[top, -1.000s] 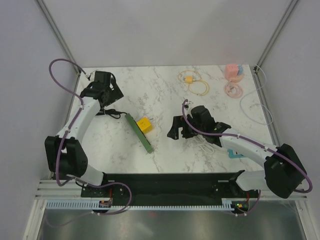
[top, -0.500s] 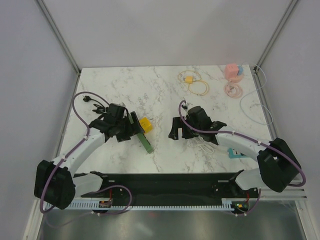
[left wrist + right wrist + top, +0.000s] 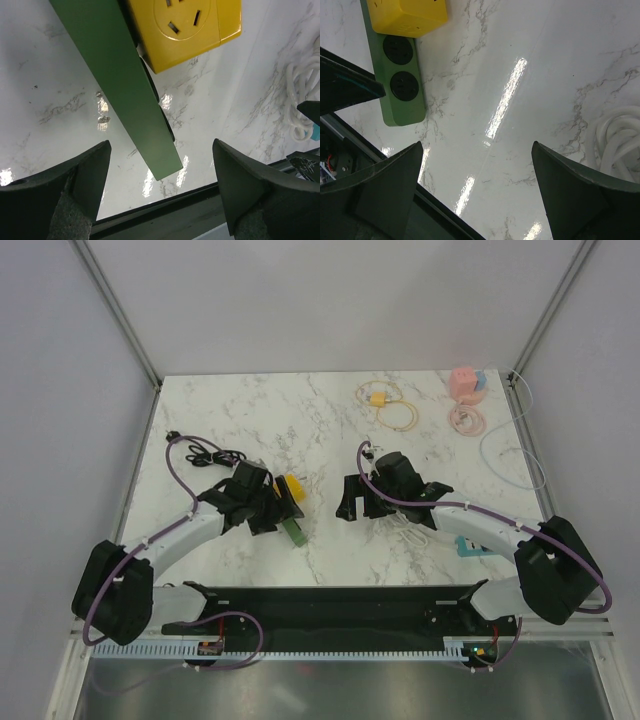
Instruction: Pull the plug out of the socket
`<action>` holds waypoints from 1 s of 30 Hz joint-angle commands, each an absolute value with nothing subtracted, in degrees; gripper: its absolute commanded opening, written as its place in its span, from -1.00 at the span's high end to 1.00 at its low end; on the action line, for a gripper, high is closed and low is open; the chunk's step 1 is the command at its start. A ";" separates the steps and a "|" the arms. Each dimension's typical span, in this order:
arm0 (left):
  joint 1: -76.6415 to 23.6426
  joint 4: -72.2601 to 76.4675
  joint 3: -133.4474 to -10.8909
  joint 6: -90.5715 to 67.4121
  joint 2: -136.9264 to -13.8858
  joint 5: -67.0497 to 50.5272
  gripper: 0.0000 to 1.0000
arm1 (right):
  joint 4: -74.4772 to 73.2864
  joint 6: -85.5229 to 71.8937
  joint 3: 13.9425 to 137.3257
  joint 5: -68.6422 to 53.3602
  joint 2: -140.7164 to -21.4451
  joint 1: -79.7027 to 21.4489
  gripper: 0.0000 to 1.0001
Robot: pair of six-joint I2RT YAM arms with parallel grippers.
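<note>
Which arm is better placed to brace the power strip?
Left. The left pincer hangs open astride the near end of the green power strip; the right pincer, also open, hovers off to its side.

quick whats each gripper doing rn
left gripper: open, fingers either side of the green power strip, not clamped
right gripper: open, holding nothing

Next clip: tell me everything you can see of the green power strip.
The green power strip is a long, narrow bar, plastic by its look, lying on its side on the marble table. Two round black outlets stand free near its end; beside them a yellow plug sits on it. The left gripper, open, straddles that end with a gap on each side.
</note>
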State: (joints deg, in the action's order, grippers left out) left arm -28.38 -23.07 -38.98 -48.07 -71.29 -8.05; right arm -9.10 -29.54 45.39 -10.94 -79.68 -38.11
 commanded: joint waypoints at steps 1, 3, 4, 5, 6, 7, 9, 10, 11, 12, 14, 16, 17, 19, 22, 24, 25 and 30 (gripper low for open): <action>-28.65 -18.98 -39.46 -49.83 -72.68 -7.82 -0.77 | -8.70 -28.83 46.76 -12.13 -77.96 -38.23 -0.96; -28.56 -18.98 -39.55 -49.83 -73.65 -7.21 -0.76 | -8.70 -28.83 46.76 -12.22 -77.78 -38.23 -0.96; -28.56 -18.98 -39.46 -49.92 -73.91 -6.95 -0.76 | -8.70 -28.83 46.76 -12.30 -77.87 -38.23 -0.95; -28.56 -18.90 -39.11 -50.10 -74.00 -6.77 -0.76 | -8.79 -28.92 46.84 -12.39 -77.87 -38.23 -0.95; -28.65 -18.46 -38.94 -50.18 -74.35 -6.42 -0.75 | -8.62 -29.09 46.93 -12.91 -77.96 -38.23 -0.96; -28.65 -18.20 -38.76 -50.10 -74.62 -6.24 -0.75 | -8.09 -29.35 46.85 -13.09 -78.05 -38.23 -0.96; -28.57 -17.23 -38.41 -50.10 -75.41 -6.33 -0.72 | -7.56 -29.79 46.85 -13.80 -78.13 -38.23 -0.96; -28.65 -16.88 -38.23 -50.10 -76.37 -6.50 -0.71 | -7.21 -29.88 46.93 -13.97 -78.40 -38.23 -0.96; -28.57 -16.53 -38.06 -50.10 -76.81 -6.76 -0.70 | -7.12 -30.06 47.02 -14.06 -78.57 -38.32 -0.96; -28.56 -16.35 -37.97 -50.10 -77.16 -7.03 -0.68 | -6.95 -30.15 47.28 -14.15 -78.75 -38.32 -0.96; -28.65 -15.65 -37.09 -50.18 -77.78 -6.86 -0.62 | -6.77 -30.32 47.55 -14.24 -79.36 -38.41 -0.96; -28.56 -14.86 -36.22 -50.36 -77.61 -6.24 -0.53 | -6.33 -30.41 47.99 -14.50 -80.24 -38.58 -0.96; -28.56 -14.77 -35.34 -50.27 -77.17 -5.89 -0.50 | -6.15 -30.58 48.08 -15.02 -80.51 -38.76 -0.96; -28.65 -14.68 -34.72 -50.19 -76.73 -5.10 -0.32 | -5.10 -31.11 48.43 -15.38 -81.47 -39.28 -0.96; -28.56 -13.98 -33.40 -49.92 -75.41 -5.27 0.03 | -3.44 -31.99 49.30 -16.52 -83.48 -40.08 -0.95; -28.65 -13.27 -32.52 -49.48 -73.93 -5.54 0.20 | -2.55 -32.60 50.53 -17.48 -84.72 -40.86 -0.96; -28.65 -13.01 -32.17 -49.31 -73.39 -5.62 0.35 | -1.77 -33.22 51.15 -17.93 -86.12 -41.04 -0.96; -28.56 -10.29 -29.80 -48.34 -70.32 -7.38 0.95 | -0.79 -35.59 55.97 -18.11 -90.17 -42.89 -0.96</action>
State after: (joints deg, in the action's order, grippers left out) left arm -28.38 -14.11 -31.22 -50.06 -72.44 -7.79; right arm -4.25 -33.36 51.53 -17.02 -88.82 -41.89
